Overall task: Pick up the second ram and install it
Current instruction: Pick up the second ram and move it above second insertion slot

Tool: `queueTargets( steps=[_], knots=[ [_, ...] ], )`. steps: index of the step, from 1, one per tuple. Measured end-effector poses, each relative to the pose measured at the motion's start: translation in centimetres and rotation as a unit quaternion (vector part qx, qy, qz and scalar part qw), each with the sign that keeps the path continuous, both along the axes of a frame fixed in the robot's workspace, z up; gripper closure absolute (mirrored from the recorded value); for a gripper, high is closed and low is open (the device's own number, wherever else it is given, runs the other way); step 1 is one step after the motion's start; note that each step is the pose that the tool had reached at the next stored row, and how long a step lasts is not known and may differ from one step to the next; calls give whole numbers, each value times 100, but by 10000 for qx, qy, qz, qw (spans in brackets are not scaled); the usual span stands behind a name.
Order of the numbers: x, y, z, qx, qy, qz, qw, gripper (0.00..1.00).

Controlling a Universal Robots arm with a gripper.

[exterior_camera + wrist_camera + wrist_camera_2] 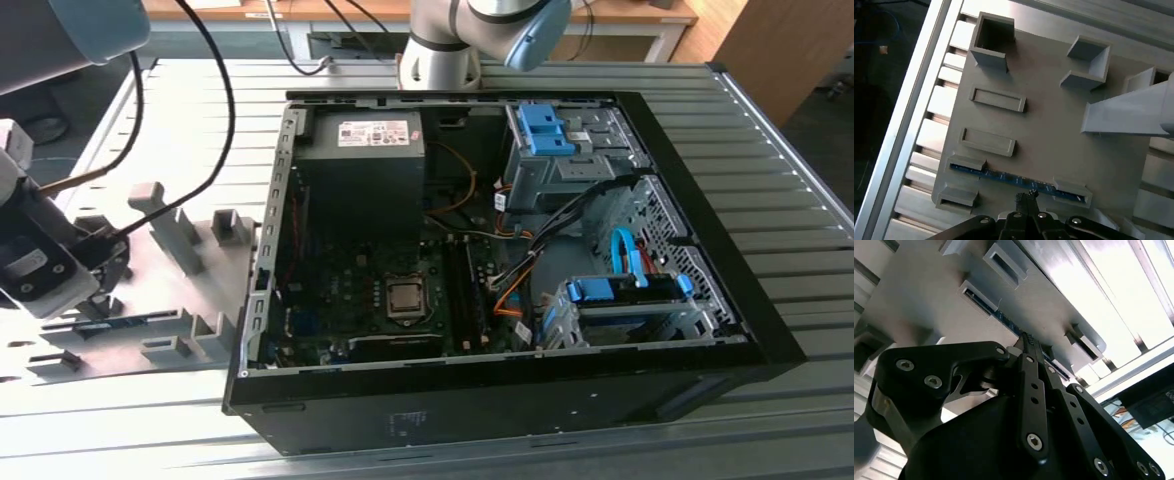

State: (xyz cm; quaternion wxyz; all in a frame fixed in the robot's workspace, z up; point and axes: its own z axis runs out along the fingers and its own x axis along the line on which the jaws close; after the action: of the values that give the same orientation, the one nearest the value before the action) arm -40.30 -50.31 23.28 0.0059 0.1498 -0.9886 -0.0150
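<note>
The gripper (1026, 196) hangs low over the middle of the second ram (999, 176), its tip right at the stick's long edge (it is closed, but whether it is already clamped on the stick cannot be told). The blue-green stick stands on edge along one edge of a grey holder plate (1054, 130), each end seated in a small grey block (968, 163). Empty rectangular pockets and a taller grey post (1124, 112) stand further in on the same plate. In the exterior view the plate lies near the counter's (761, 120) edge at the exterior view's left, just beside the open computer case (727, 300), which takes up the counter's middle.
</note>
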Motion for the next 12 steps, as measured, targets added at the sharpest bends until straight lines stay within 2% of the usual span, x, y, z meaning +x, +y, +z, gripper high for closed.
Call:
queueTargets(
  steps=[5, 12],
  knots=[
    [0, 0, 0, 0, 0, 343, 9994, 89],
    [0, 0, 0, 0, 0, 743, 9972, 89]
  ],
)
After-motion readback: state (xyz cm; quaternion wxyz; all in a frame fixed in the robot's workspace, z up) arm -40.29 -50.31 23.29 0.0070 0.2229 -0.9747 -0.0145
